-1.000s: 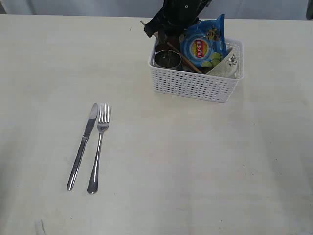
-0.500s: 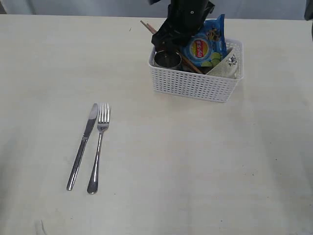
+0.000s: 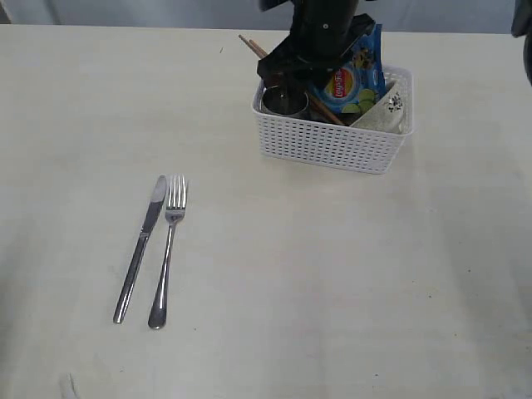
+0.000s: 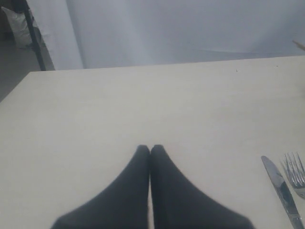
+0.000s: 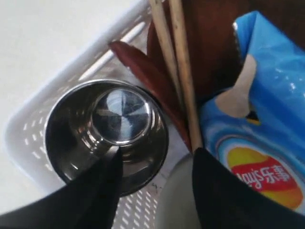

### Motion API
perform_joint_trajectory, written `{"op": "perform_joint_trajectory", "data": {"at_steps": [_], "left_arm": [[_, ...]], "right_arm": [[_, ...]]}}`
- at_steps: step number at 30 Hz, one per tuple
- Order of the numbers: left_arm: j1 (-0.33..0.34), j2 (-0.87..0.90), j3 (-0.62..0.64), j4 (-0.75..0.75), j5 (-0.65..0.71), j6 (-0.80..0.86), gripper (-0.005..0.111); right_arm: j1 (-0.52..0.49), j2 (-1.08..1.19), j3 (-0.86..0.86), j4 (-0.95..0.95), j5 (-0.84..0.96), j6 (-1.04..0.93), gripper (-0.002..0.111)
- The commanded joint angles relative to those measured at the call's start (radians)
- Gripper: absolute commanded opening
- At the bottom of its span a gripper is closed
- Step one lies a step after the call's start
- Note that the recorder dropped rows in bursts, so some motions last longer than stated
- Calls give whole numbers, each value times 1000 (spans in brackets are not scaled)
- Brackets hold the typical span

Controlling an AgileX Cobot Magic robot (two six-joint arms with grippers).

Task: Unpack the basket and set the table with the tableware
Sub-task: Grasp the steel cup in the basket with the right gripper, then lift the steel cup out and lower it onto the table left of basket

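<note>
Swung more upright since a second ago, the right arm reaches down into the basket [image 3: 332, 145], its right gripper [image 5: 155, 155] partly open at the one steel cup [image 5: 121, 114]: one finger inside, the other outside the rim by two chopsticks [image 5: 183, 76] and one wooden spoon [image 5: 143, 71]. One knife [image 3: 141, 245] and one fork [image 3: 169, 241] lie side by side on the surface [image 3: 332, 274], well apart from the basket. The left gripper [image 4: 150, 149] is clenched shut near them.
</note>
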Motion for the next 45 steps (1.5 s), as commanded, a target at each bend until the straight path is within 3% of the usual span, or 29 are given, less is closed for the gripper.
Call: {"op": "perform_joint_trajectory", "data": {"at_steps": [1, 9, 17, 33, 45], "left_arm": [[2, -3, 3, -11, -1, 0, 0], [2, -3, 3, -11, -1, 0, 0], [2, -3, 3, -11, -1, 0, 0], [2, -3, 3, -11, -1, 0, 0], [2, -3, 3, -11, -1, 0, 0]], "right_arm": [[-6, 32, -6, -12, 12, 43, 45], [-6, 41, -6, -12, 8, 44, 43], [-6, 41, -6, -12, 6, 44, 0], [-6, 8, -178, -12, 48, 47, 0], [1, -49, -266, 298, 48, 50, 0]]}}
